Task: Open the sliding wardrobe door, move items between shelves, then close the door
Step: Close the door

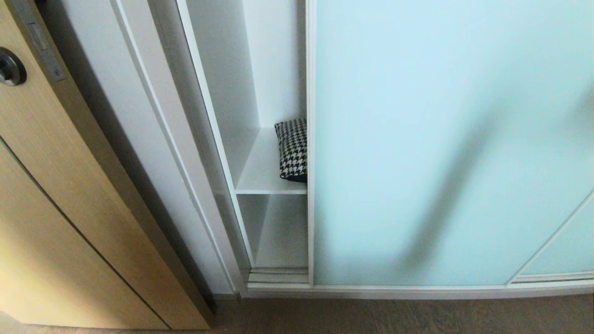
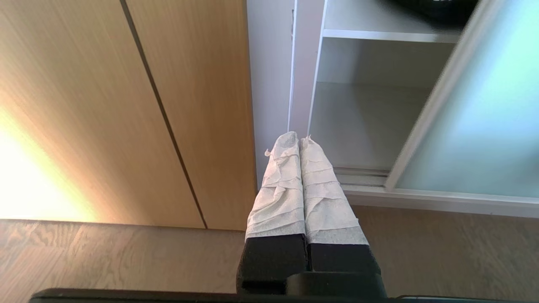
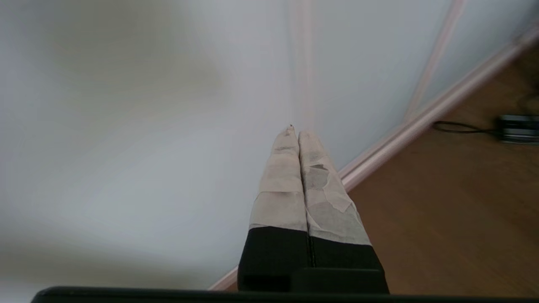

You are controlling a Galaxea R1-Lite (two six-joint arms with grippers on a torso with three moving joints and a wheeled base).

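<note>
The sliding wardrobe door (image 1: 445,139), pale aqua frosted glass in a slim white frame, covers most of the wardrobe and leaves a narrow gap at its left. Through that gap a black-and-white houndstooth cushion (image 1: 293,149) lies on a white shelf (image 1: 264,178), partly hidden behind the door edge. A lower shelf space (image 1: 280,232) shows beneath. Neither arm appears in the head view; only a dark shadow falls on the glass. My right gripper (image 3: 298,132) is shut and empty, pointing at the frosted door (image 3: 126,147) low near its bottom rail. My left gripper (image 2: 299,139) is shut and empty, low before the wardrobe's left corner.
A tan wood-grain door (image 1: 60,195) with a dark round handle (image 1: 10,68) stands to the left of the wardrobe. The wardrobe's bottom track (image 1: 417,291) runs along the wooden floor (image 1: 371,315). A dark device with a cable (image 3: 516,128) lies on the floor off to the right.
</note>
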